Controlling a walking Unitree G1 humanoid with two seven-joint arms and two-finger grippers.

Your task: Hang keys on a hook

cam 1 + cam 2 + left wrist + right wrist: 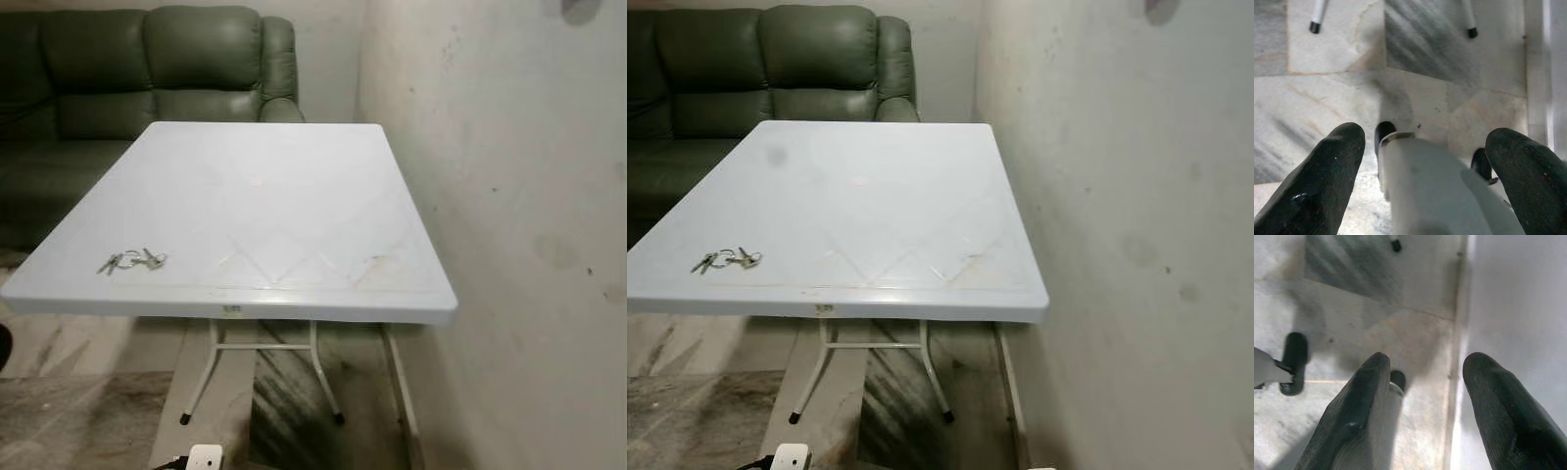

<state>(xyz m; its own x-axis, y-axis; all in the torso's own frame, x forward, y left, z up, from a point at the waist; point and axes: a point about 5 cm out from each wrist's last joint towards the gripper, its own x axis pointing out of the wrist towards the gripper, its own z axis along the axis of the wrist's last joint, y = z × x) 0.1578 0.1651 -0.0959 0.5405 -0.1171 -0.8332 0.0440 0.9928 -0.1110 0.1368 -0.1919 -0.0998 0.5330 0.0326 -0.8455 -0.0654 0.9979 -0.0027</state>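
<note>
A small bunch of silver metal keys on a ring (132, 260) lies flat on the pale blue-white plastic folding table (294, 186), near its front edge and toward its left corner, well apart from the grey plaster wall (509, 196) that runs along the table's right side. A dark green padded leather sofa (147, 69) stands beyond the table's far edge. No hook can be identified with confidence; a dark shape at the very top of the wall (580, 8) is cut off and too indistinct to judge. The left gripper (1425, 147) hangs low over the marbled stone floor (1327, 98), its two black fingers spread with nothing between them; the right gripper (1425, 377) hangs likewise beside the wall, fingers spread and empty. Assessment: the step in hand is the approach and pickup, not yet begun. To do it well, the left arm is the better placed, as the keys sit on that side. The bunch lies thin against a smooth top, so the fingers should come down straddling the ring rather than a single blade, closing slowly so the keys are not pushed toward the edge. The ring should be left hanging free below the fingers, ready for a hook.
</note>
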